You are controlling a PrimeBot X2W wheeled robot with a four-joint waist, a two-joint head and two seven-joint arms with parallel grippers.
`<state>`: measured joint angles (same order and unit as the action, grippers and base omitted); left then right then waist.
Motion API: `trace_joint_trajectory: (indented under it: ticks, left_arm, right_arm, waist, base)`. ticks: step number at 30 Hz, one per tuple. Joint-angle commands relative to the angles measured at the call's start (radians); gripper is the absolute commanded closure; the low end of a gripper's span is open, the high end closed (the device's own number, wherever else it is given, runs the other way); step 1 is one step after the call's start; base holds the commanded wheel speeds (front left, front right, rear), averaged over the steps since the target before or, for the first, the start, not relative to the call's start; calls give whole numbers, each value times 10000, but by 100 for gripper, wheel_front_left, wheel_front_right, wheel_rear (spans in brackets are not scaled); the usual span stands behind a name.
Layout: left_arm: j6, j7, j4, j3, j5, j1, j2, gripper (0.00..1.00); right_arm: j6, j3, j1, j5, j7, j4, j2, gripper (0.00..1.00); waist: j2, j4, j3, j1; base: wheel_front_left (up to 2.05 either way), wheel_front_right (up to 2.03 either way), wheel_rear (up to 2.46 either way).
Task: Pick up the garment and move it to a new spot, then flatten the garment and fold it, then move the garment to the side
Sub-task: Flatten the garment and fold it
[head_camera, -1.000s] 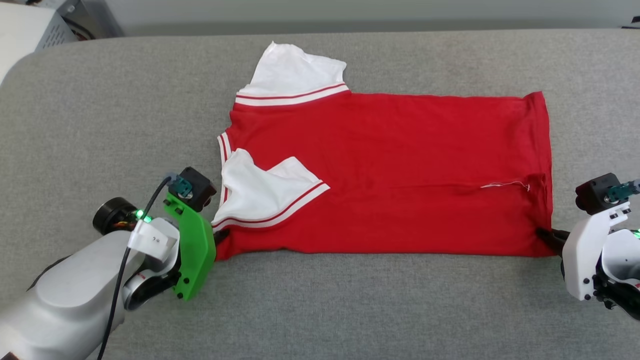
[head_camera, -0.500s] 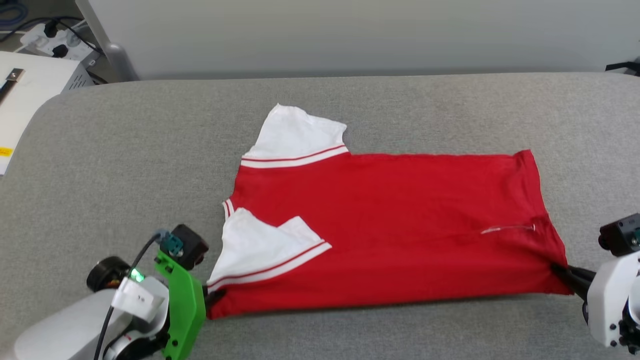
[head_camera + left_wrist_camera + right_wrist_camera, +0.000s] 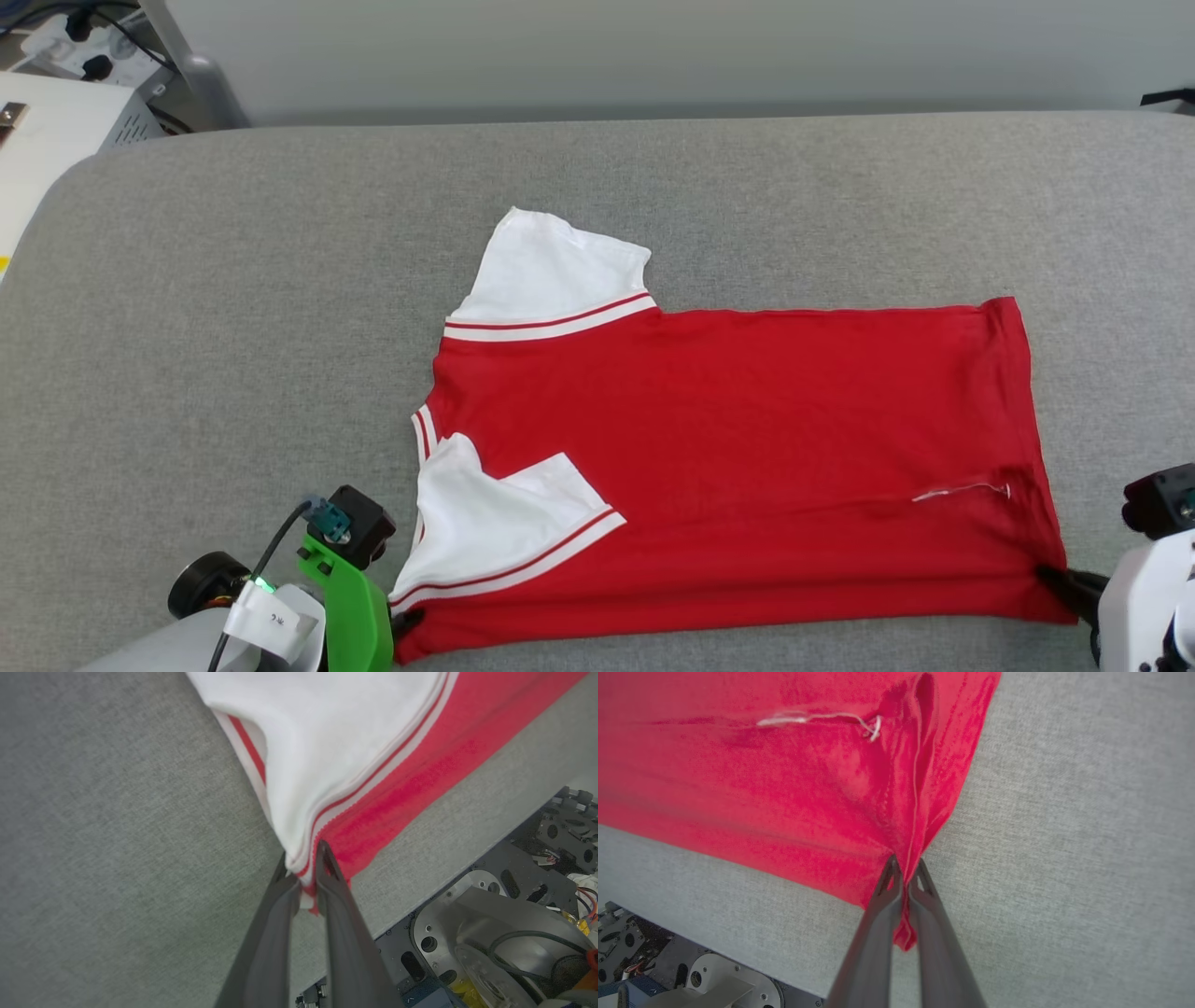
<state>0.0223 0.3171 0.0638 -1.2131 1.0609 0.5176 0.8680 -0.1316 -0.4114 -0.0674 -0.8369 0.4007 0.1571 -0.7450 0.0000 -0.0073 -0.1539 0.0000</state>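
Observation:
The garment [image 3: 747,467] is a red T-shirt with white, stripe-trimmed sleeves, lying folded lengthwise on the grey table [image 3: 233,327]. One white sleeve [image 3: 551,271] points away from me, the other [image 3: 495,532] is folded onto the red body. My left gripper [image 3: 408,621] is shut on the garment's near left corner; in the left wrist view its fingers pinch white trim and red cloth [image 3: 355,830] at the gripper [image 3: 301,870]. My right gripper [image 3: 1060,583] is shut on the near right hem corner, the cloth [image 3: 808,798] bunched between the tips of the gripper [image 3: 903,870].
A white box [image 3: 37,131] and cables sit beyond the table's far left corner. A pale wall runs behind the table. The table's near edge and my own base [image 3: 490,933] show only in the wrist views. A loose white thread [image 3: 962,490] lies near the hem.
The head camera has tilted, shifting the whole picture. Both grippers keep their hold on the near corners, and the garment now lies closer to the table's near edge.

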Motion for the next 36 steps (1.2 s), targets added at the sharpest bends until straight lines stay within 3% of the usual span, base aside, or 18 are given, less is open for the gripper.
trace_joint_trajectory:
  ticks: [1,5,6,7,8,10,17,24,31,36]
  left_arm:
    - [74,-27,184,-10,103,-166,-66,100]
    - [9,-110,579,-40,100,-196,-306,100]
    - [21,-181,668,-19,101,-201,-357,100]
    - [33,-255,721,3,99,-212,-380,95]
    - [55,-360,760,16,28,-210,-368,4]
    - [124,-568,774,23,-187,-195,-273,0]
    - [423,-937,136,372,-417,59,310,0]
    - [810,-1677,-253,1100,-937,907,648,0]
    - [850,-2545,480,1873,-1256,2169,-80,0]
    - [261,-2387,1469,2213,-1116,3419,-756,0]
  right_arm:
    - [9,23,15,89,80,242,137,100]
    - [9,-222,-4,338,136,857,413,100]
    - [9,-237,-16,383,26,1006,490,96]
    - [9,-176,-27,432,-140,1132,557,78]
    - [9,-105,-47,539,-346,1243,620,0]
    - [9,109,-83,668,-760,1300,757,0]
    - [9,1128,-37,1645,-2251,804,1121,0]
    - [9,2870,-141,3287,-3680,-507,2249,0]
    - [9,3960,-204,4759,-4741,-2228,3811,0]
    - [9,3963,-276,5160,-4833,-3017,4316,0]
  waist:
    - [0,-7,-146,0]
    - [0,42,-226,0]
    - [0,64,-206,0]
    - [0,83,-171,0]
    - [0,98,-107,0]
    - [0,106,40,0]
    - [0,101,504,0]
    - [0,-82,563,0]
    - [0,-431,46,0]
    - [0,-767,-676,0]
  base:
    - [0,0,0]
    - [0,0,0]
    - [0,0,0]
    - [0,0,0]
    - [0,0,0]
    - [0,0,0]
    - [0,0,0]
    - [0,0,0]
    - [0,0,0]
    - [0,0,0]
